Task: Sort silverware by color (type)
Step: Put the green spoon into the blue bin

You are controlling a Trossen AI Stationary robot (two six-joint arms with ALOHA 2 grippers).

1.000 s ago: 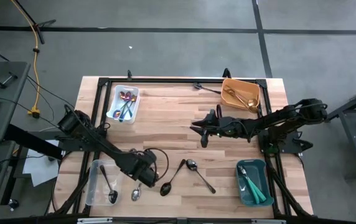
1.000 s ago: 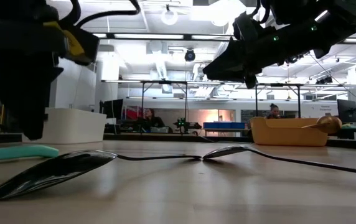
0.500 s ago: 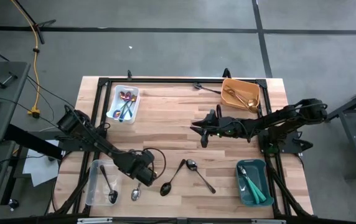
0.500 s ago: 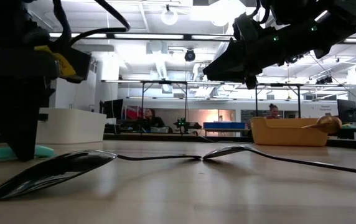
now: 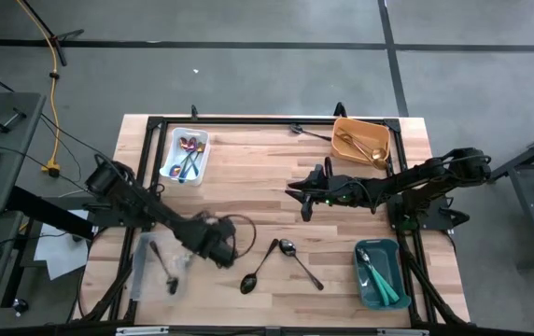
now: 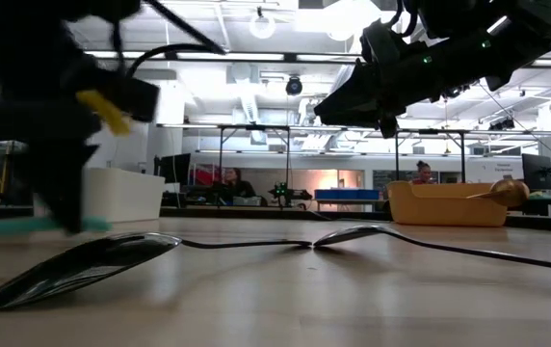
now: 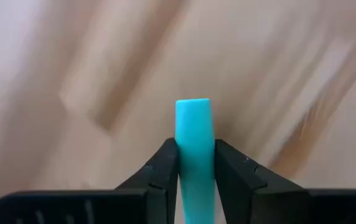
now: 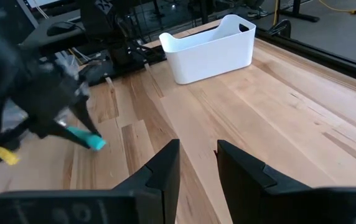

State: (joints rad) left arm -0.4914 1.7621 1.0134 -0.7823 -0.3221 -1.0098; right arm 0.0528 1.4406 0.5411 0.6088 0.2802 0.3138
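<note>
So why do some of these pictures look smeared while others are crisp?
High view: the left gripper and the clear bin beside it are streaked, the rest sharp. Left wrist view: the wooden table is a blur, yet the teal handle pinched between the fingers stays crisp. Low view: that arm is a dark smear.

Four bins on a wooden tabletop: white bin at far left, orange bin at far right, teal bin at near right, clear bin at near left; yellow cable on the grey floor.
</note>
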